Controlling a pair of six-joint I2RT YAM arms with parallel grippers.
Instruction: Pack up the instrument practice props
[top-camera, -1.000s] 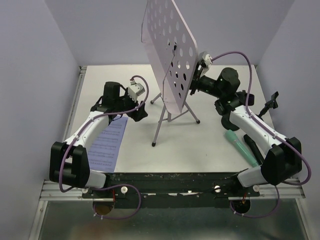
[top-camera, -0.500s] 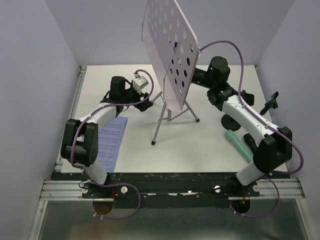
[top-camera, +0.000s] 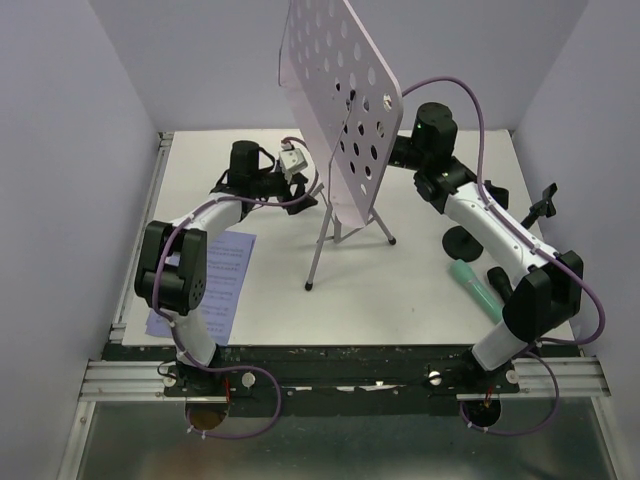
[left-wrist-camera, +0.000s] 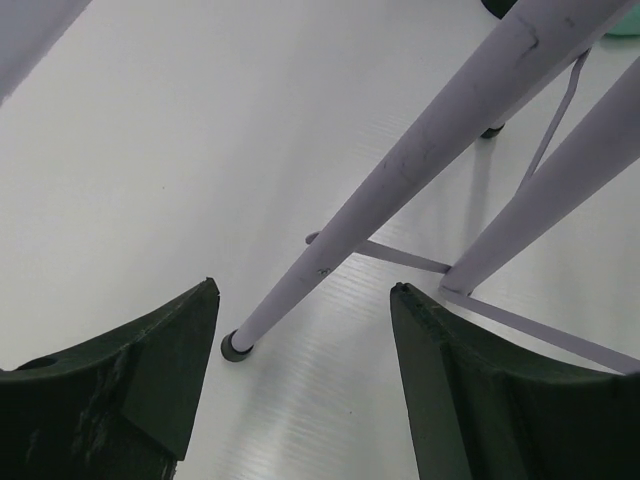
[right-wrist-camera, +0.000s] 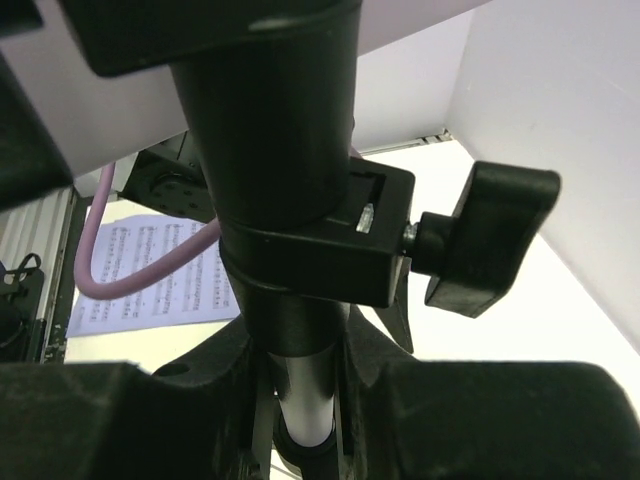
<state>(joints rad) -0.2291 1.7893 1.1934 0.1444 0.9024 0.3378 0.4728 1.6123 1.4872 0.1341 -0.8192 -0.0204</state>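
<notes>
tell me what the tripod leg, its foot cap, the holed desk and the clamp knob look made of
Tripod leg: likely a metal tube, matte silver-grey coat, faint scuffs.
Foot cap: black and dull, probably rubber or plastic.
Desk: thin rigid pale sheet with punched round holes; painted metal or plastic, cannot tell.
Clamp knob: matte black, moulded-looking, probably plastic.

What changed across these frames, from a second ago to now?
The left gripper swung right and now nears a leg of the silver tripod, jaws open. The right gripper moved in behind the perforated desk and closed on the tripod's shaft. The sheet-music pages and mint-green microphone stayed put.
</notes>
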